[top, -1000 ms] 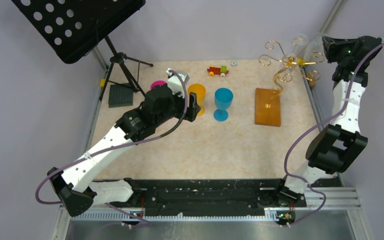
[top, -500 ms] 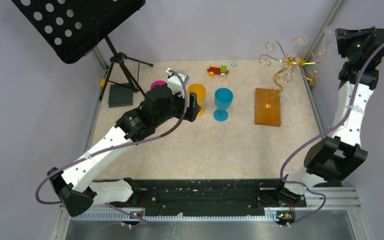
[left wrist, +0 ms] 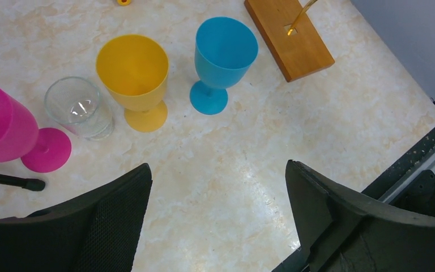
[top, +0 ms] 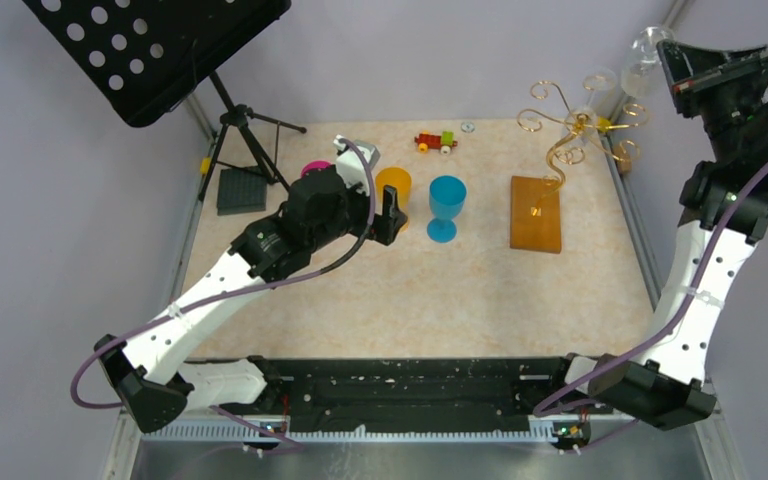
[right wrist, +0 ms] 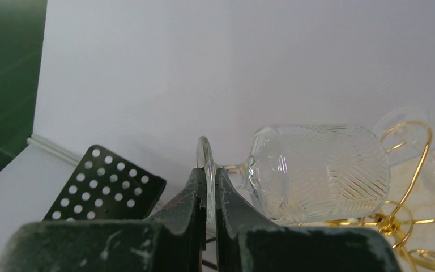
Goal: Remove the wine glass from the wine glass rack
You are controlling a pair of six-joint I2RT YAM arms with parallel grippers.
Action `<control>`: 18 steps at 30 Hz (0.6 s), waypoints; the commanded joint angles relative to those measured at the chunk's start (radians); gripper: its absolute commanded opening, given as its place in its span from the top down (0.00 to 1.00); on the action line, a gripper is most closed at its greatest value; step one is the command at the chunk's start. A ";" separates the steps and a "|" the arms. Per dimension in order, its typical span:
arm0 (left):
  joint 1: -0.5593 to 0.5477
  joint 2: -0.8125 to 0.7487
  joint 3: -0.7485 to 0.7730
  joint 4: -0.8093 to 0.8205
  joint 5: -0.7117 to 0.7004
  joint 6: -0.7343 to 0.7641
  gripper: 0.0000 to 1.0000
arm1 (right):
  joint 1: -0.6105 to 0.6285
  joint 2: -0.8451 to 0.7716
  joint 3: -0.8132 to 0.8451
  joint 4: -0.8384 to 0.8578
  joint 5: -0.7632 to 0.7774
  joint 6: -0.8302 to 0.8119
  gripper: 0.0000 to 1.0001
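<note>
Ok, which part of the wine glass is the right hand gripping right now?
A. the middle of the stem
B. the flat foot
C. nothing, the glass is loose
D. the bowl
B: in the right wrist view the right hand is shut on the thin disc of the foot of the wine glass, with the stem and bowl sticking out sideways past the fingers.

Top view high, from behind; left wrist view downward, blue goblet [top: 446, 203] in both; right wrist view sideways.
</note>
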 commanded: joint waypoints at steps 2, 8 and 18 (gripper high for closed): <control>0.004 0.013 0.047 0.035 0.082 -0.019 0.08 | 0.013 -0.130 -0.097 0.116 -0.211 0.114 1.00; 0.005 0.038 0.072 0.060 0.209 -0.046 0.08 | 0.028 -0.261 -0.243 0.273 -0.345 0.255 1.00; 0.005 0.092 0.150 0.113 0.337 -0.152 0.05 | 0.250 -0.358 -0.454 0.498 -0.381 0.432 1.00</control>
